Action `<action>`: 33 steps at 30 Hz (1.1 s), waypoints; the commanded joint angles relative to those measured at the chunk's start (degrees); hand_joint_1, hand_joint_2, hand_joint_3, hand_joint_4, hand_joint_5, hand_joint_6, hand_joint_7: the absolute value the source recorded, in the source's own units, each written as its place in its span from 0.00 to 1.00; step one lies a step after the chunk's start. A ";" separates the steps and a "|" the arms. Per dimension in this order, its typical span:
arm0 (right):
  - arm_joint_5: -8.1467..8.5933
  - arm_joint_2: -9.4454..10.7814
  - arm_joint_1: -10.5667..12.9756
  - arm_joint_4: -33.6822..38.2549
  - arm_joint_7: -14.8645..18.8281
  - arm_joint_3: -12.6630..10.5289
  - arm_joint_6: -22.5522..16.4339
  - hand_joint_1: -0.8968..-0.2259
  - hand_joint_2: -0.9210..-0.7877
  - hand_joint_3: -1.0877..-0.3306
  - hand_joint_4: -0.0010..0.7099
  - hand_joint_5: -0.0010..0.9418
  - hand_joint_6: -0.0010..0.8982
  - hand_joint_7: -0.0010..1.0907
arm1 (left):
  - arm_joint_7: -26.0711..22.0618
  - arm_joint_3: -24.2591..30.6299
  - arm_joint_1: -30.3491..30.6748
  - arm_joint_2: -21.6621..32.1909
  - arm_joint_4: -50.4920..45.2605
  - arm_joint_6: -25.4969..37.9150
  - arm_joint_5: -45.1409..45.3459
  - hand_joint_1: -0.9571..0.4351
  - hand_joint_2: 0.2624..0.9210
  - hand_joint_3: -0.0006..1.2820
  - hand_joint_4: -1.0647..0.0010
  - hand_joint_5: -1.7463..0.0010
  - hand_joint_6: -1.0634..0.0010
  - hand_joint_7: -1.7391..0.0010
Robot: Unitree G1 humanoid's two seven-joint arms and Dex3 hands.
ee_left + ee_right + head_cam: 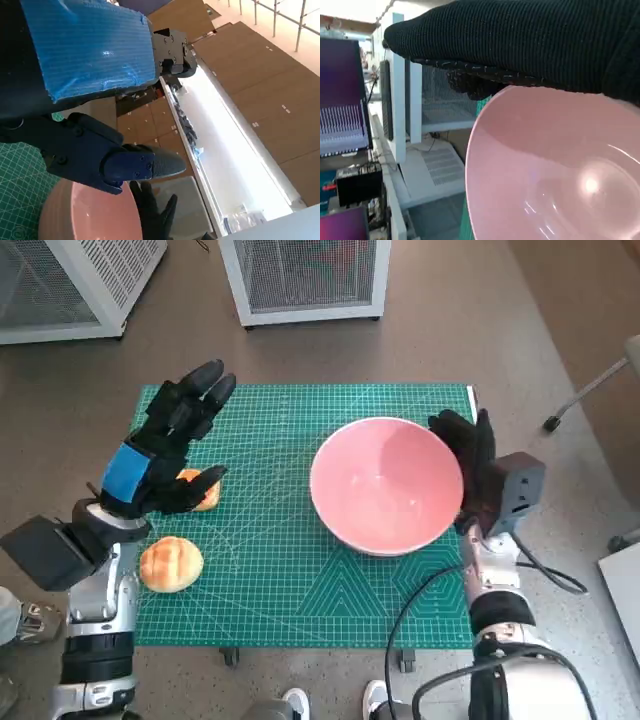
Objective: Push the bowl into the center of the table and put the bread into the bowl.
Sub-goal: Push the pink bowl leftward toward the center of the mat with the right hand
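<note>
A wide, smooth pink plastic bowl (386,485) is sitting on the green gridded cutting mat (290,570) that covers the small table, right of the mat's middle and close to its right edge. The right hand (468,462) in its black knitted glove is pressing flat against the bowl's outer right rim, fingers extended along the wall and gripping nothing; the right wrist view is showing the glove lying across the rim. Two round golden-brown bread rolls are lying at the mat's left side: one bread roll (171,564) is resting in the open near the front-left corner, while the other roll (203,490) is peeking out just beyond it, partly under the left hand (170,450). That black, blue-taped hand is hovering above the far roll with fingers spread apart, holding nothing.
</note>
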 commanded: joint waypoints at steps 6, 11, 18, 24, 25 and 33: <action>0.56 2.28 -2.26 0.54 1.10 -0.60 2.08 0.46 0.00 0.40 0.23 0.01 0.17 0.16 | 0.48 0.81 1.26 0.54 -2.33 1.24 -0.68 0.25 1.00 0.28 0.82 1.00 0.97 0.74; 0.83 3.46 -3.39 0.66 1.07 -1.06 2.90 0.43 0.00 0.42 0.23 0.01 0.17 0.16 | 0.72 1.05 1.63 0.50 -2.97 1.51 -0.63 0.25 1.00 0.28 0.82 1.00 0.97 0.74; 0.38 5.27 -4.79 0.88 0.41 -1.09 3.88 0.41 0.00 0.44 0.23 0.01 0.17 0.16 | 1.17 1.37 2.09 0.58 -3.58 1.52 -0.41 0.26 1.00 0.28 0.82 1.00 0.97 0.74; -0.06 6.47 -5.56 1.10 0.19 -0.86 4.76 0.45 0.00 0.44 0.23 0.00 0.17 0.16 | 1.66 1.61 2.62 0.68 -4.28 1.51 -0.18 0.25 1.00 0.29 0.83 1.00 0.97 0.74; -0.14 6.63 -5.65 1.13 0.16 -0.82 4.88 0.45 0.00 0.44 0.23 0.00 0.17 0.16 | 1.70 1.62 2.70 0.72 -4.43 1.54 -0.19 0.25 1.00 0.29 0.83 1.00 0.97 0.74; -0.70 7.18 -5.90 1.20 0.54 -0.42 5.55 0.46 0.00 0.45 0.23 0.00 0.17 0.16 | 2.42 1.77 3.20 0.97 -5.51 2.04 -0.02 0.25 1.00 0.29 0.83 1.00 0.97 0.74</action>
